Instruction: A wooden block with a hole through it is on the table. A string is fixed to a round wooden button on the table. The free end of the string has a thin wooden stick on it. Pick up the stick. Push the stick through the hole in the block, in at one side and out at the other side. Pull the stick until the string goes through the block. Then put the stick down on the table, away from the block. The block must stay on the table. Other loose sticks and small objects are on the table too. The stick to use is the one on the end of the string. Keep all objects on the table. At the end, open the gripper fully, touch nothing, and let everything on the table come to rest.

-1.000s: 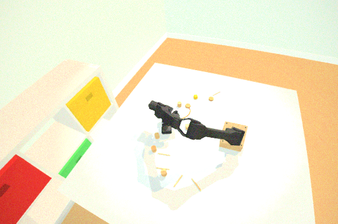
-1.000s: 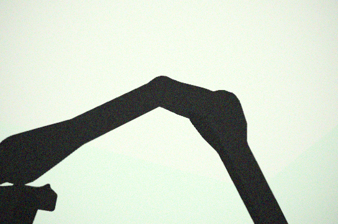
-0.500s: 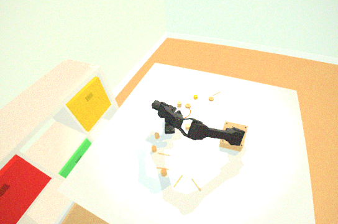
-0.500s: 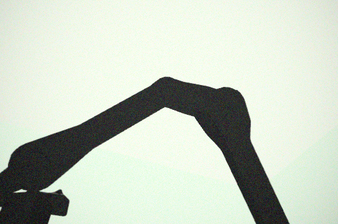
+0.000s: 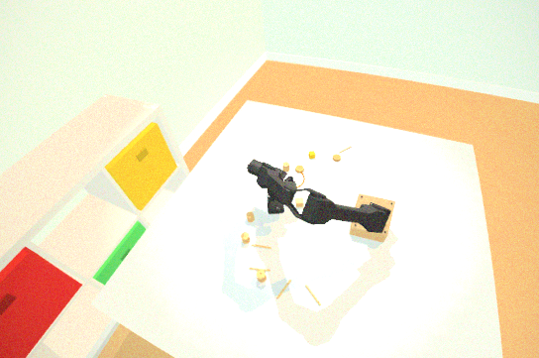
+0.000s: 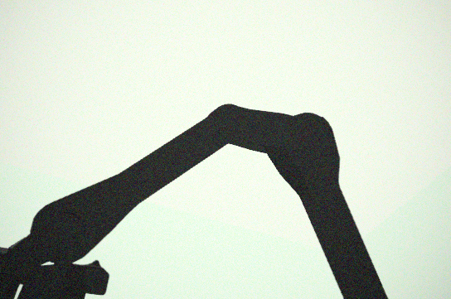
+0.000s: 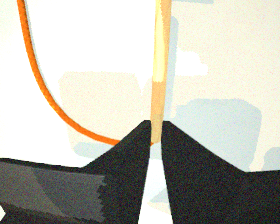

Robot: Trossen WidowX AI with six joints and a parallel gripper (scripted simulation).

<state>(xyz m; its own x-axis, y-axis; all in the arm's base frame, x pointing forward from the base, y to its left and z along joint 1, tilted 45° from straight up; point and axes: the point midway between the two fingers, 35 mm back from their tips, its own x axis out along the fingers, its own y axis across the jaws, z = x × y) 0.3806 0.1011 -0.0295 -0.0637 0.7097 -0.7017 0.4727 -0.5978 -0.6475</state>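
Observation:
My gripper (image 7: 155,127) is shut on the stick (image 7: 162,45) near its end in the wrist view. The stick extends away from the fingertips, above the table. The orange string (image 7: 38,82) (image 5: 304,179) curves loosely to the held end. In the top view it loops beside a round wooden button (image 5: 299,169) and passes behind the arm. A small pale block (image 5: 299,202) stands right beside the arm; its hole cannot be made out. The fingertips and held stick are hidden by the arm in the top view. The exterior view shows mainly the dark arm (image 6: 174,160).
A yellow cube (image 5: 311,155), a disc (image 5: 337,158) and a thin stick (image 5: 345,150) lie at the back. A small cylinder (image 5: 285,167) is near the button. Small wooden pieces (image 5: 250,217) (image 5: 245,237) (image 5: 261,276) and loose sticks (image 5: 262,246) (image 5: 283,290) (image 5: 313,296) lie towards the front.

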